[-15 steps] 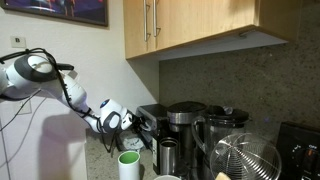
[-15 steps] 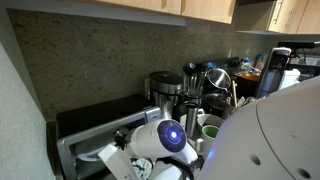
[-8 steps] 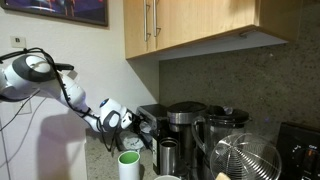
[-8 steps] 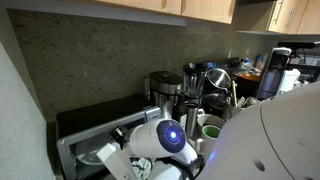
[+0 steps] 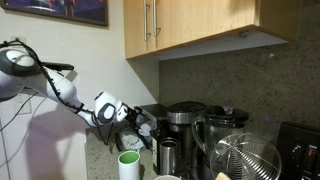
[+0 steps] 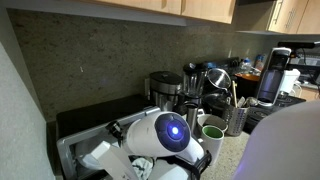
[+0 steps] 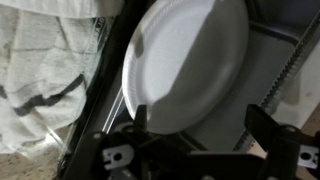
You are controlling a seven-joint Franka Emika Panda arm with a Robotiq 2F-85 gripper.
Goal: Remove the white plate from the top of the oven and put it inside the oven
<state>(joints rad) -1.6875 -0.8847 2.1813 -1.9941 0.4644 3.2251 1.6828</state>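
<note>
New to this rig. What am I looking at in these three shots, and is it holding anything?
It is one robot arm ending in a two-finger gripper. Two pictures come from cameras standing in the kitchen. In both exterior views the arm reaches toward the oven on the counter, near a coffee maker and a green-and-white cup. The third comes from a camera on the wrist, looking past the fingers at the white plate on a dark surface, with a white cloth beside it. The jaws stand wide apart; nothing looks gripped.
</note>
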